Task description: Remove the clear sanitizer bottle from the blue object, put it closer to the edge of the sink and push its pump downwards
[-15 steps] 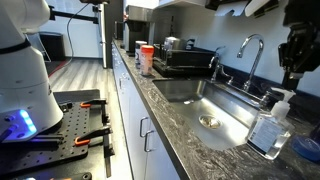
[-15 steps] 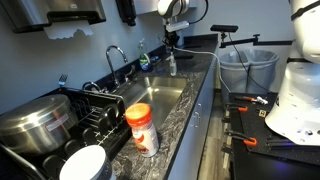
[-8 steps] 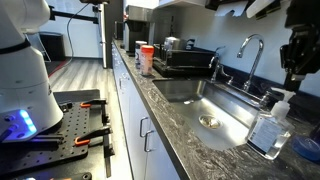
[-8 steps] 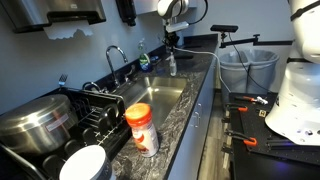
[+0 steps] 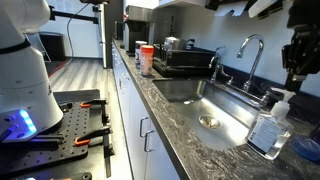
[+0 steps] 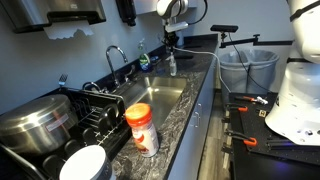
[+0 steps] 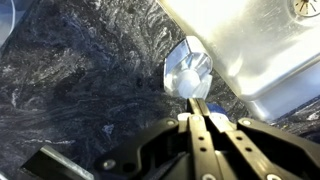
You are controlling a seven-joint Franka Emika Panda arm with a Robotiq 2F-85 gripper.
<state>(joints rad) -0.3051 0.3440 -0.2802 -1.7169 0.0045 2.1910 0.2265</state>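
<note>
**Me:** Black fingers of my claw (image 7: 200, 104) are pressed together with nothing between them, right over the white pump (image 7: 186, 73).
**Partner:** Touching it?
**Me:** I cannot tell. In an exterior view my claw (image 5: 291, 84) hangs just above it.
**Partner:** And the clear sanitizer bottle (image 5: 268, 130)?
**Me:** Upright on the dark speckled surface (image 7: 80, 90), just beside the rim of the sink (image 7: 265, 45). The blue object (image 5: 308, 149) lies next to it, only partly seen at the picture's edge

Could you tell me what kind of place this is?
Most likely a shared kitchenette in an office or lab: a stainless-steel sink with a gooseneck faucet in a stone countertop, a dish rack beside it, and a wall paper-towel dispenser.
</note>
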